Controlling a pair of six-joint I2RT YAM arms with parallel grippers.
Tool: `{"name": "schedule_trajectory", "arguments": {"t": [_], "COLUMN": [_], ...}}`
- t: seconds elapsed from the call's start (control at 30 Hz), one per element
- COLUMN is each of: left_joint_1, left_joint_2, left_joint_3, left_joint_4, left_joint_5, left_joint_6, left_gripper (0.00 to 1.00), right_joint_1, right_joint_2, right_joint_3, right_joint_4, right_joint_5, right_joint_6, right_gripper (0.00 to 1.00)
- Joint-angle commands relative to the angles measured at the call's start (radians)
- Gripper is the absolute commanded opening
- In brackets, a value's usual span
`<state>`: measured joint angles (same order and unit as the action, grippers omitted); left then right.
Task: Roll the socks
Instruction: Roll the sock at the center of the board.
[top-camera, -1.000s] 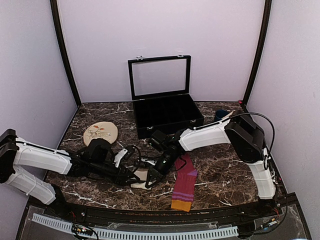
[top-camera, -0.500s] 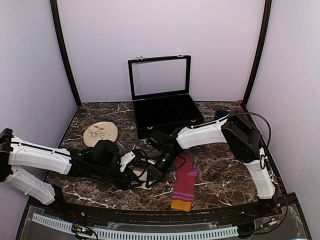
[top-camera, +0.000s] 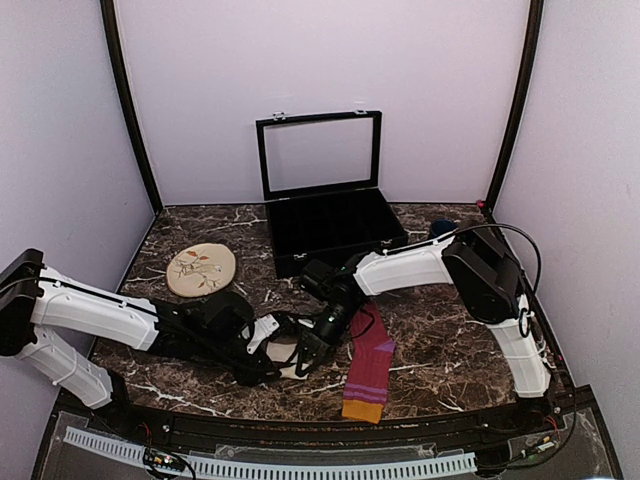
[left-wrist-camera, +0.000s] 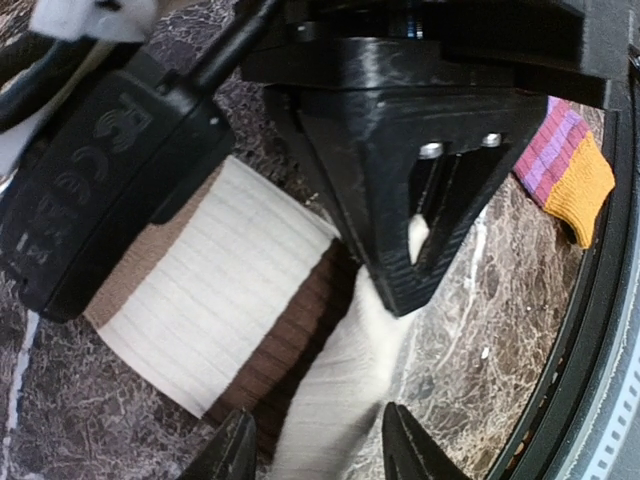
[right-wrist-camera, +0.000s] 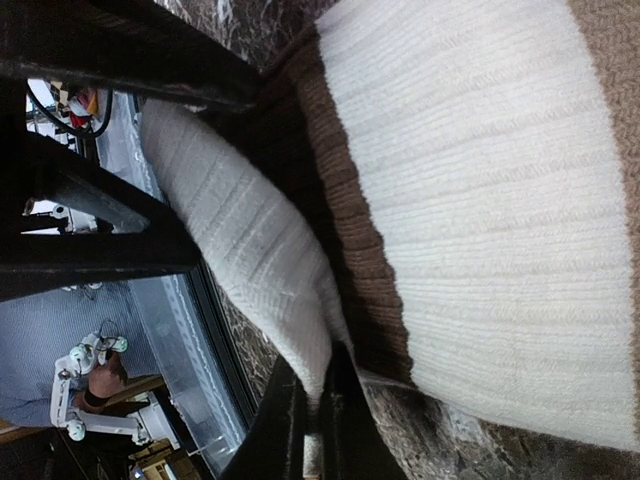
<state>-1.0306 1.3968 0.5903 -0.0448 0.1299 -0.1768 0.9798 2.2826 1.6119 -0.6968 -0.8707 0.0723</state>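
One cream sock (top-camera: 285, 355), partly rolled, sits front centre on the bench (top-camera: 450, 340) in the top view; the striped sock (top-camera: 368, 375) lies flat just to its right. Left wrist: left claw (left-wrist-camera: 315, 455) parted, astride the cream tail. Right wrist: right claw (right-wrist-camera: 312, 410) clenched on that tail's edge.

Both arms sit low and meet front-center, pretty much nose to nose. Left arm (top-camera: 95, 308) reaches in from the left side, nearly flat, left pincer (left-wrist-camera: 318, 452) with its jaws apart. Right arm (top-camera: 405, 268) folds down from a high elbow and angles toward the left, right pincer (right-wrist-camera: 312, 400) tipped downward and pinched tight on the cream sock (right-wrist-camera: 480, 200).
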Motion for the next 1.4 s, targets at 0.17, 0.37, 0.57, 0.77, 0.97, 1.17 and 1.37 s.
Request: {"name": "schedule_trajectory", "arguments": {"t": [0.17, 0.37, 0.57, 0.77, 0.97, 1.17, 1.37], "left_joint_1": [-0.003, -0.003, -0.003, -0.003, 0.006, 0.083, 0.199], "left_joint_2": [0.03, 0.038, 0.05, 0.07, 0.085, 0.102, 0.102], "left_joint_3": [-0.021, -0.024, -0.034, -0.043, -0.059, -0.065, -0.059], "left_joint_4": [0.016, 0.032, 0.06, 0.095, 0.144, 0.17, 0.147], "left_joint_5": [0.017, 0.03, 0.05, 0.078, 0.117, 0.235, 0.386], "left_joint_6": [0.013, 0.012, 0.001, -0.015, -0.067, -0.142, -0.183], "left_gripper": [0.39, 0.31, 0.16, 0.05, 0.0, 0.0, 0.0], "right_joint_1": [-0.012, -0.013, -0.018, -0.022, -0.024, -0.025, -0.034], "right_joint_2": [0.032, 0.037, 0.038, 0.034, 0.027, -0.005, -0.053], "right_joint_3": [0.025, 0.034, 0.039, 0.034, 0.023, -0.026, -0.088], "right_joint_4": [-0.065, -0.083, -0.097, -0.113, -0.125, -0.089, -0.022], "right_joint_5": [0.004, 0.0, -0.001, 0.004, 0.02, 0.041, 0.059], "right_joint_6": [-0.025, -0.034, -0.046, -0.059, -0.072, -0.072, -0.065], "right_gripper": [0.0, 0.0, 0.0, 0.0, 0.04, 0.26, 0.33]}}
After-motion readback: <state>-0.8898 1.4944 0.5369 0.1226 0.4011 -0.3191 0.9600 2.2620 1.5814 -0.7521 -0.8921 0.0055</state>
